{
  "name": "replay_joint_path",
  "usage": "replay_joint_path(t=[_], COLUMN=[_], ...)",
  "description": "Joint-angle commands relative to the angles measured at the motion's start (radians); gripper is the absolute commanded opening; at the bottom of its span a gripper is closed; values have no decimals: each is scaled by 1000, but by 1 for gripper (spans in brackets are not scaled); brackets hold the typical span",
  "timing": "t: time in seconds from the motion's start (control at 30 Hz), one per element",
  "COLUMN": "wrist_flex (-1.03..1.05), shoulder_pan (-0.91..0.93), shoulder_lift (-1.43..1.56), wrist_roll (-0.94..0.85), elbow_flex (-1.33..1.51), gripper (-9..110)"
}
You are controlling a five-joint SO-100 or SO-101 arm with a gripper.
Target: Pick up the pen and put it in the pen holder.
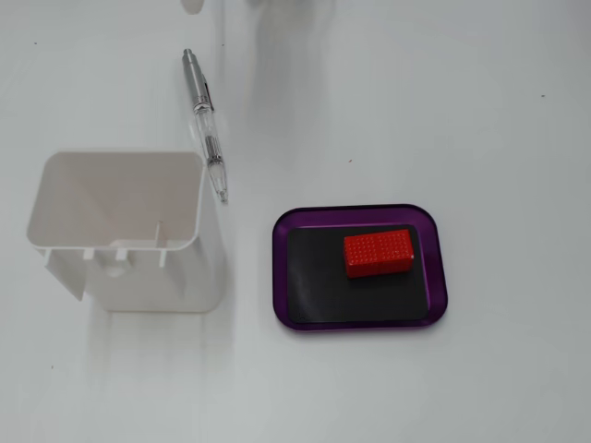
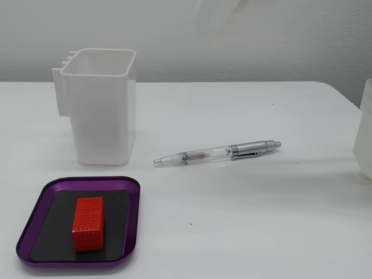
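The pen (image 1: 206,125) (image 2: 217,153) lies flat on the white table (image 1: 480,111) (image 2: 261,221), outside the pen holder (image 1: 120,231) (image 2: 102,110). In the fixed view from above its clear tip points toward the holder's right wall and ends just beside that wall's upper corner, while the silver rear half with clip and push button reaches up and slightly left, away from the holder. In the fixed view from the side the pen lies just right of the holder's base, tip to the left and near the box, button to the right, tilted a little. The holder stands upright, its mouth open, with small ribs along one rim. Nearer the camera in the side view, left of centre, sits a shallow purple tray (image 1: 282,277) (image 2: 35,232) with a black inside; a red block (image 1: 379,253) (image 2: 88,223) rests on that black floor. Tray and holder stand close but apart; the pen touches neither the tray nor the block. At the right edge of the side view part of a white object (image 2: 365,133) shows. Only pale blurred smears appear at the top edge of both fixed views, so the gripper itself is not visible and the state of its jaws cannot be told.
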Motion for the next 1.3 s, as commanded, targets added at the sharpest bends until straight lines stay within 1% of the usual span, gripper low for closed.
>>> replay_joint_path(t=[0.0, 0.17, 0.33, 0.43, 0.57, 0.77, 1.07, 1.27], wrist_flex=[8, 26, 49, 44, 41, -26, -51, -51], shoulder_pan=[2, -2, -9, -3, -11, -2, -8, -5], shoulder_lift=[32, 91, 301, 437, 598, 828, 1273, 1227], wrist_roll=[8, 54, 127, 175, 225, 213, 227, 229], elbow_flex=[-41, -92, -175, -120, 141, 591, 1137, 1298], gripper=[-1, -1, -1, 0, 0, 0, 0, 0])
